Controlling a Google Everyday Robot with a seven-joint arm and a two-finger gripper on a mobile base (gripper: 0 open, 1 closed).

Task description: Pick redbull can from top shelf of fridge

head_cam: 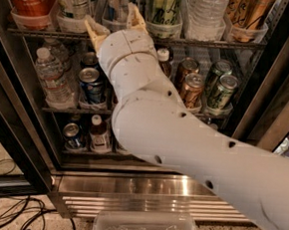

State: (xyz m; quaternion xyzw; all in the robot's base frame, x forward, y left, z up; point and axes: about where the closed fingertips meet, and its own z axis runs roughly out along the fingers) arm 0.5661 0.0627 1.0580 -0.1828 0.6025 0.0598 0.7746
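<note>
Logging hazards first. We see the pincer (115,25) spread wide, one tan fingertip on either side of the clear tub (112,20) that holds the redbull can (119,0) on the top shelf (215,43) of the fridge (144,186). Nothing is gripped. Our worry is that the tips sit down at rim level, about on the front bar. A closure from this height would, we judge, pinch the tub rather than the can. (Op. 1)

Agreed. We add two more. One tip is close to the neighbouring bottle (73,1) and the other is close to the green-and-cream can (165,6), so a sideways drift on the way in could nudge either. The can is also tall and slim, and a push from one finger before the other lands could tip it inside the tub. (Op. 2)

Pose entry, please. (Op. 1)

We note the arm (183,135) entering from lower right and rising on a diagonal across the door opening, with the wrist just under the bar and the fingers pointing up and inward. It hides much of the middle rack. The short cans (192,86) there lie right beside the forearm; whether they touch, we cannot tell. A raise that swings the elbow inward might brush them. (Op. 2)
</note>
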